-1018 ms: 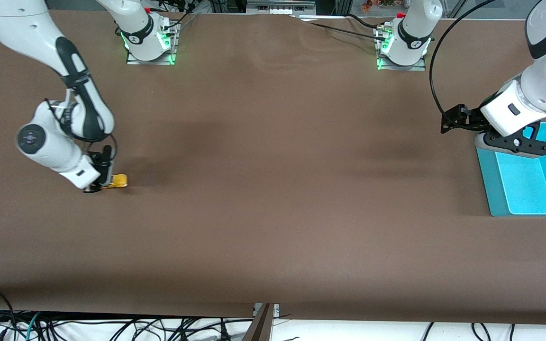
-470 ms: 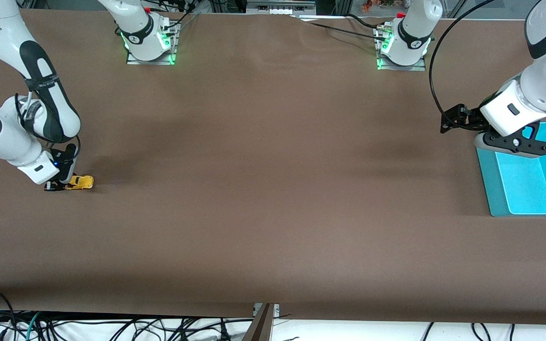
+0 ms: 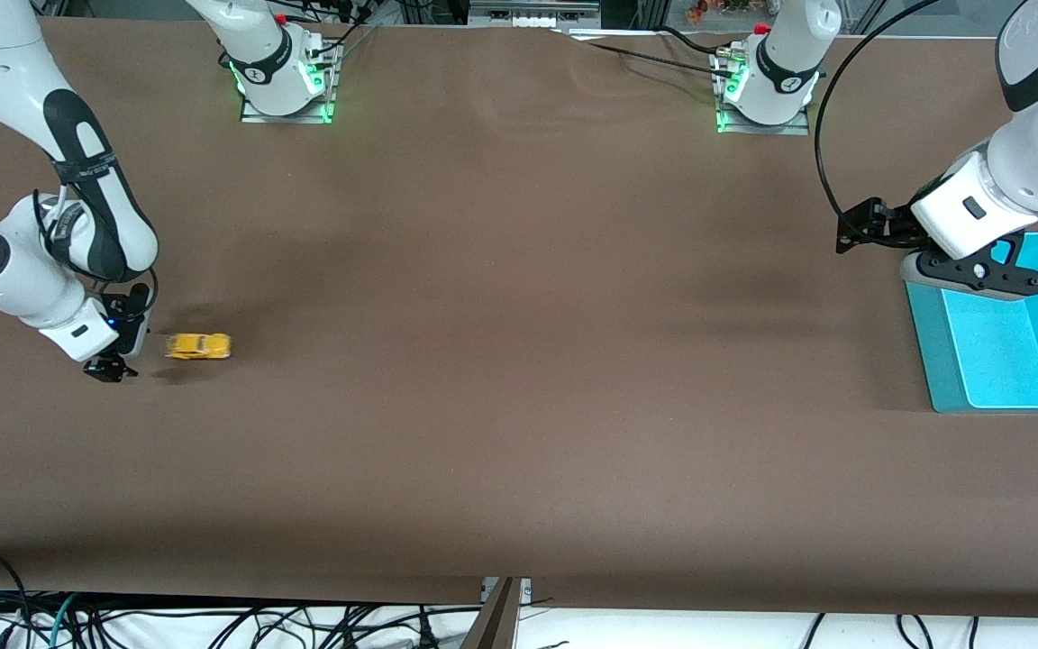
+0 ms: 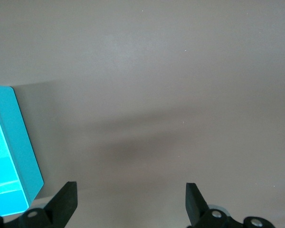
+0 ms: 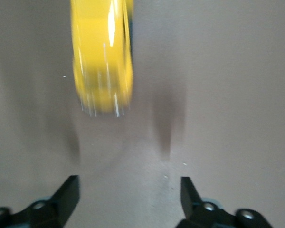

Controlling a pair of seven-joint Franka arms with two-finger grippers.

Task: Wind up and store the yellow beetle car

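The yellow beetle car [image 3: 199, 346] rolls free on the brown table at the right arm's end, blurred by motion. It also shows in the right wrist view [image 5: 102, 57], ahead of the open jaws. My right gripper [image 3: 109, 368] is open and empty, low over the table just beside the car, on the side away from the left arm. My left gripper [image 3: 861, 227] is open and empty, hanging beside the teal bin [image 3: 938, 361] at the left arm's end. The bin's corner shows in the left wrist view [image 4: 12, 152].
The brown table cover [image 3: 519, 361] stretches wide between the car and the teal bin. The two arm bases [image 3: 285, 77] stand along the table's farthest edge. Cables hang below the nearest edge.
My right gripper dragged the car toward the right arm's end, then opened and let go. The car now rolls away toward the left arm's end. The left arm has not moved.
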